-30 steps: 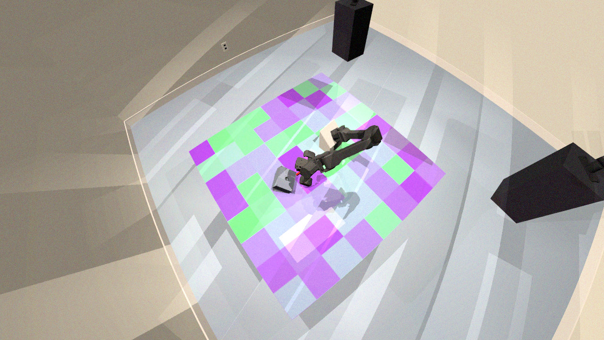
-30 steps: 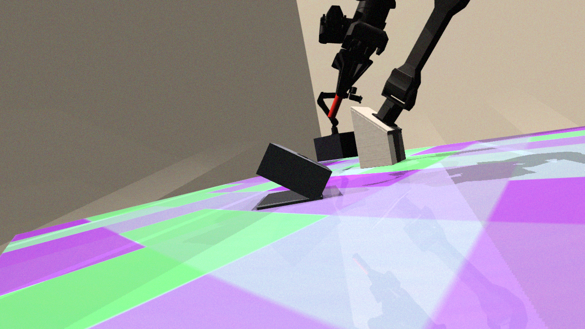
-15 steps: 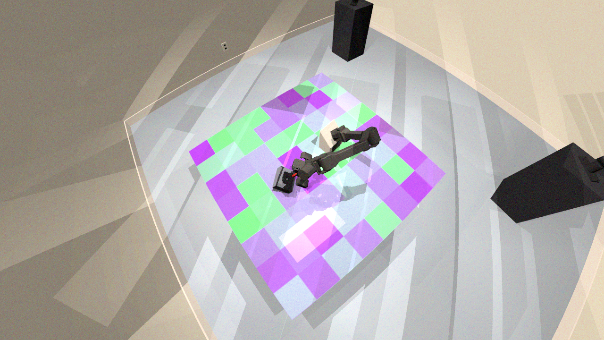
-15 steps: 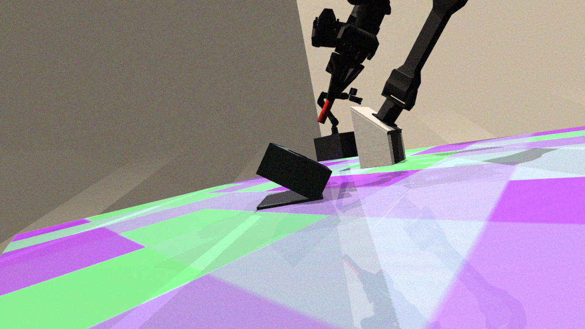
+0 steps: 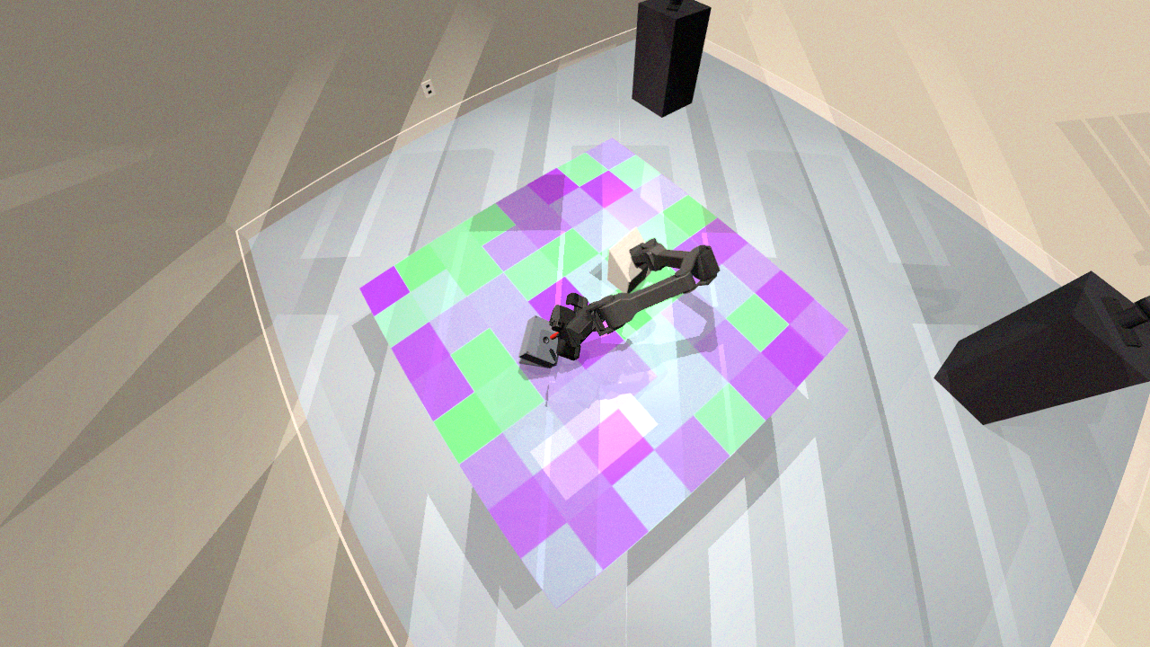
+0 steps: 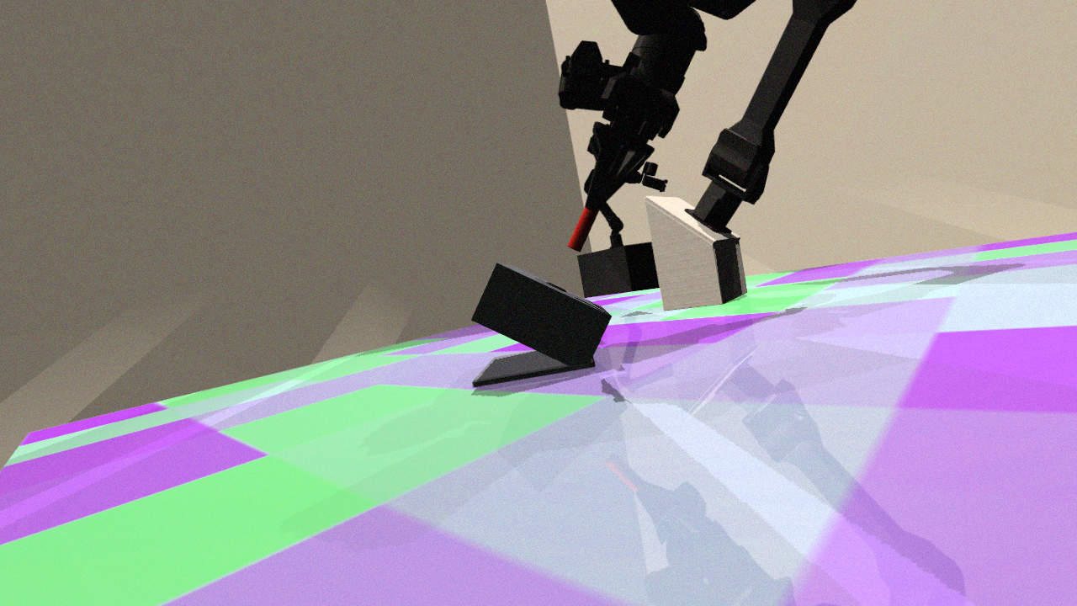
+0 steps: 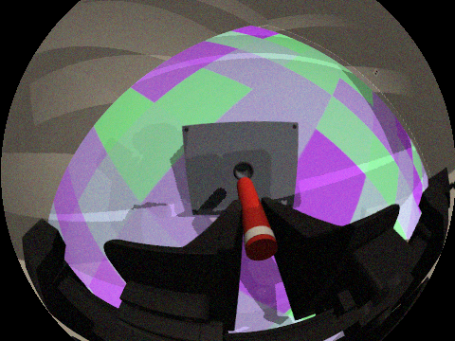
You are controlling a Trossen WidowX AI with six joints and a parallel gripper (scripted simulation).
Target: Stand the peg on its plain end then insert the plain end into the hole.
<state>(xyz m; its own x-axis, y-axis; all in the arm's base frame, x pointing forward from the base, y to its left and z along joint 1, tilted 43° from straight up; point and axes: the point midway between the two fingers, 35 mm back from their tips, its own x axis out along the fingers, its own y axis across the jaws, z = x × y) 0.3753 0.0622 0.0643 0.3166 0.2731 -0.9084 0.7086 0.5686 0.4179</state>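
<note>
My gripper (image 7: 250, 205) (image 6: 595, 204) is shut on the red peg (image 5: 554, 335) (image 6: 581, 228) (image 7: 251, 210). The peg's white-banded end is toward the wrist camera, and its plain end points away, down toward the panel. The grey sloped panel (image 5: 534, 346) (image 6: 542, 315) (image 7: 209, 142) stands on the table. Its hole (image 5: 545, 340) (image 7: 243, 170) shows just beyond the plain end in the wrist view. In the exterior view the peg is tilted and hangs above the panel's face, with a gap between them. The hole is not visible there.
The arm's pale wedge-shaped base block (image 5: 623, 259) (image 6: 689, 263) stands behind the gripper. A black box (image 6: 606, 271) shows farther back in the exterior view. Dark pillars (image 5: 668, 60) (image 5: 1045, 354) are off the coloured table top (image 5: 482, 418) (image 6: 301, 452).
</note>
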